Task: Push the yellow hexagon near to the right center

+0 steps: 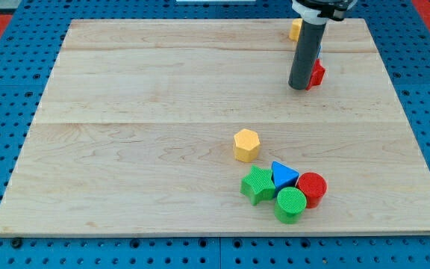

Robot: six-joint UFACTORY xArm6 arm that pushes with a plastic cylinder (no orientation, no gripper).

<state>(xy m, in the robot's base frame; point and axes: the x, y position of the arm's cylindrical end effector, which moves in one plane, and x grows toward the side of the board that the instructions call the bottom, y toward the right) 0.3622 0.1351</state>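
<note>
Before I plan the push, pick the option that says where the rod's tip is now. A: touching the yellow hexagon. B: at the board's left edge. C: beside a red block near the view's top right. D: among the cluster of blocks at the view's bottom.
C: my tip stands right next to the red block at the view's top right, far from the yellow hexagon.

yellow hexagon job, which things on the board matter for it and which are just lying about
Part of the job:
- yellow hexagon, near the board's middle
- my tip, far above it, toward the view's top right

Just lying about:
- green star
- blue triangle
- red cylinder
- green cylinder
- red block beside my tip
- yellow block at the top edge
</note>
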